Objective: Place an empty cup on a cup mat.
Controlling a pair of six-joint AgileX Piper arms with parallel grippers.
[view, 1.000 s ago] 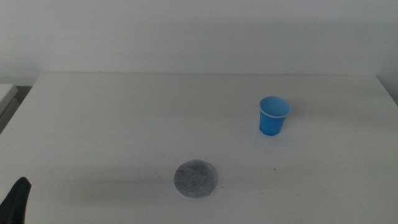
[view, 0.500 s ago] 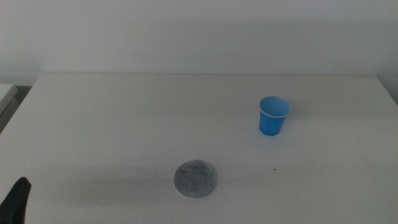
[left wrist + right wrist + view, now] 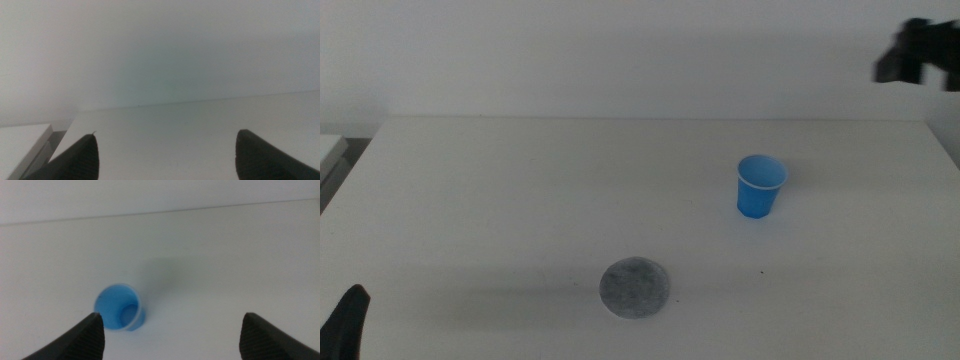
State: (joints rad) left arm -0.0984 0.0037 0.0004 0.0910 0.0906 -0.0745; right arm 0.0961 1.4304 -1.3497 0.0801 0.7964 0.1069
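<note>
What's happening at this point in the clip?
Nothing is held yet. The cup stands upright and empty on the table, well apart from the cup mat, which lies nearer the front. The right gripper is up high with jaws open, looking down on the cup. The left gripper waits open at the table's front left corner.

The right arm (image 3: 920,52) has come into the middle view at the upper right, above the table's far edge.
</note>
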